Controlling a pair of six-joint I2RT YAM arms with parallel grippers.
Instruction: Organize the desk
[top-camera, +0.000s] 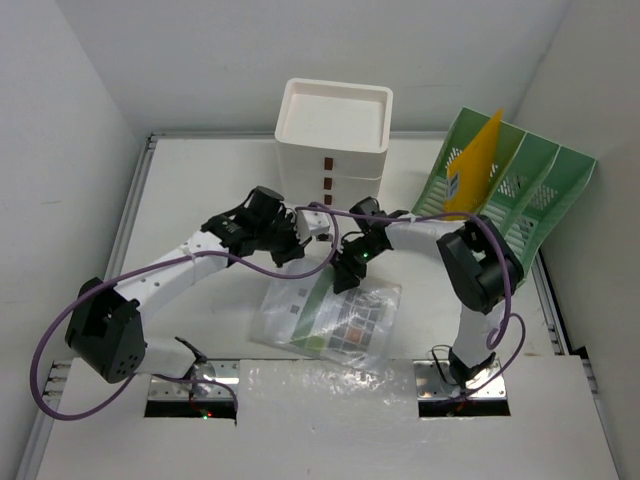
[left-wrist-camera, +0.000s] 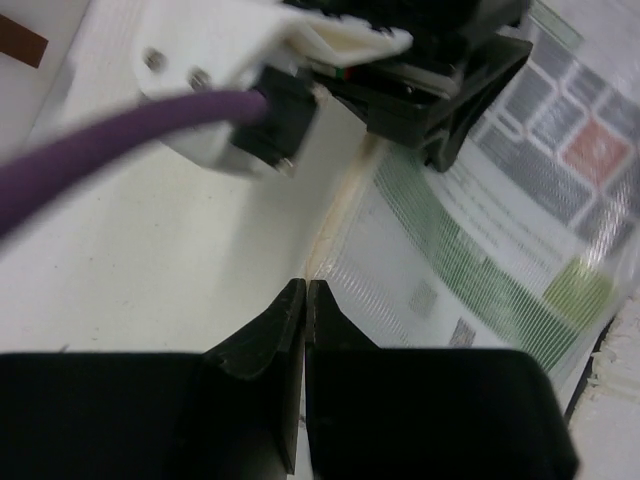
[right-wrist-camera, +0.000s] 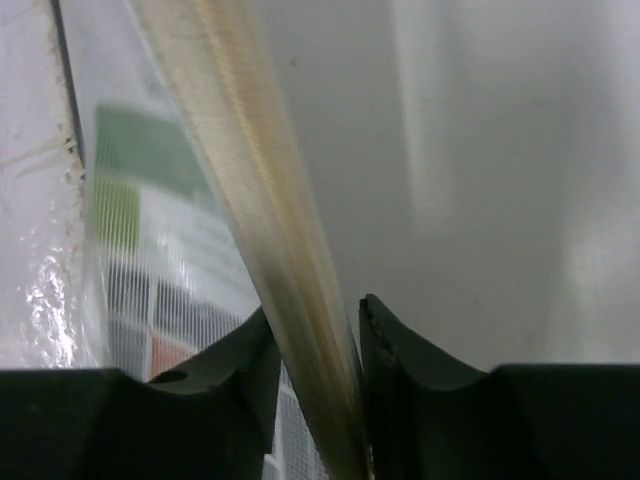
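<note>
The bench (top-camera: 200, 180) is the white top with a thin metal rim that fills the top view; both arm bases are bolted along its 6 o'clock edge. A white stacked drawer box (top-camera: 333, 120) stands on it at 12 o'clock; a green slotted file rack (top-camera: 530, 185) leans at 2 o'clock, with a yellow folder (top-camera: 480, 160) standing in one slot. A clear mesh pouch (top-camera: 340, 320) holding a printed sheet (green bands and grey, red and green squares) lies, its 12 o'clock edge lifted, just toward 6 o'clock from the middle, between the two bases.

The right end effector (right-wrist-camera: 315, 340) sits at the pouch's 12 o'clock edge; its wrist view shows the beige edge strip (right-wrist-camera: 260, 200) of the pouch running down between the two fingers and filling the gap, and it is closing on that strip. The left end effector (left-wrist-camera: 306, 300) is closed, fingertips pinching the pouch's thin edge between them; it is at the pouch's 10 o'clock corner, beside the right one. A purple cable (top-camera: 45, 360) loops round the left arm.
</note>
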